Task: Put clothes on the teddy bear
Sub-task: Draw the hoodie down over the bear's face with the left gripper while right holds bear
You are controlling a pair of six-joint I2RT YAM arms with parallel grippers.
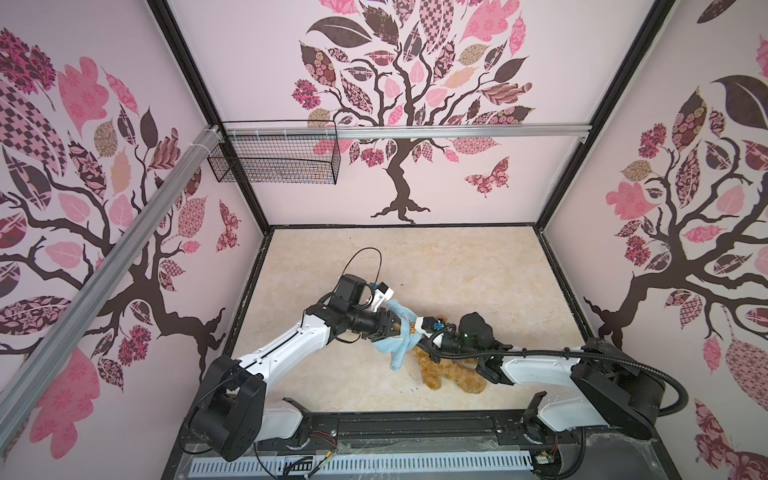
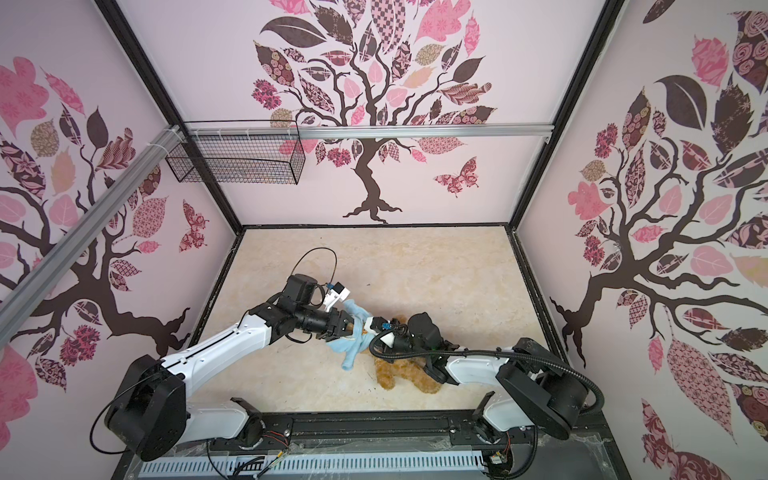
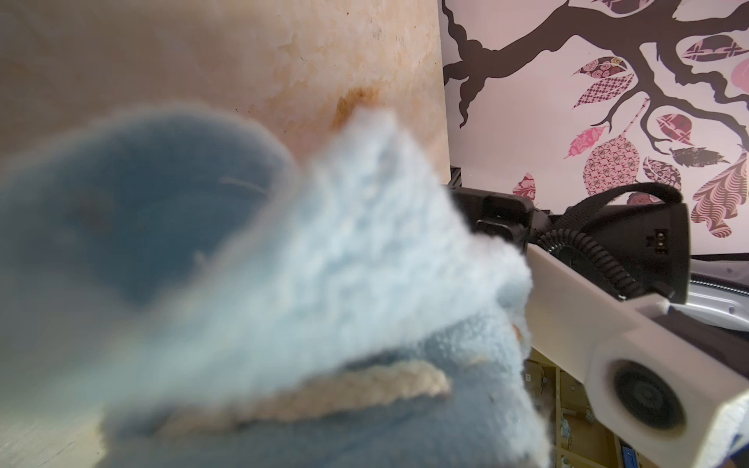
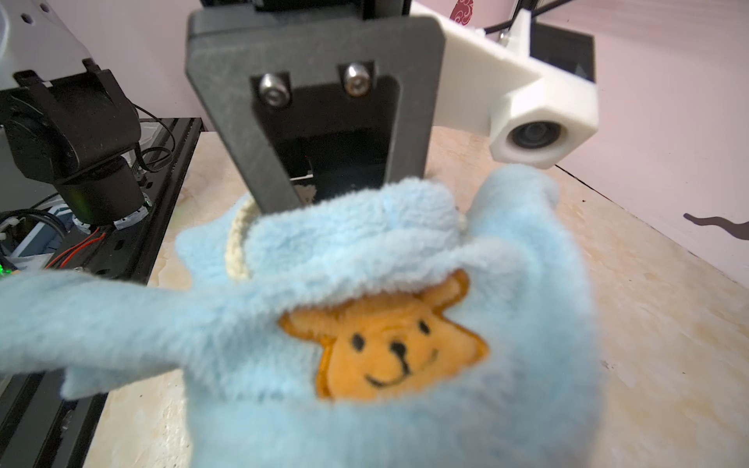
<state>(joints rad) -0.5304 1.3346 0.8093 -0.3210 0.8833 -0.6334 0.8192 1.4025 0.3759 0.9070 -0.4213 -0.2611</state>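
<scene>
Teddy bear [image 1: 440, 372], lower centre: soft, light; best taken by torso. Shirt [image 1: 399, 345] clamped by right gripper [image 1: 417, 332]; left gripper [image 1: 392, 328] state not discernible.

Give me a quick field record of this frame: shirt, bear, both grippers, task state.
shirt: light-blue shirt, lifted off the table, between both grippers, one sleeve dangling
emblem: orange bear face, facing the right wrist camera
teddy bear: lying on table, undressed, partly under right arm
left gripper: at shirt's collar end; grip unclear
right gripper: fingers buried in shirt, apparently shut on it
task state: shirt not yet on bear
</scene>
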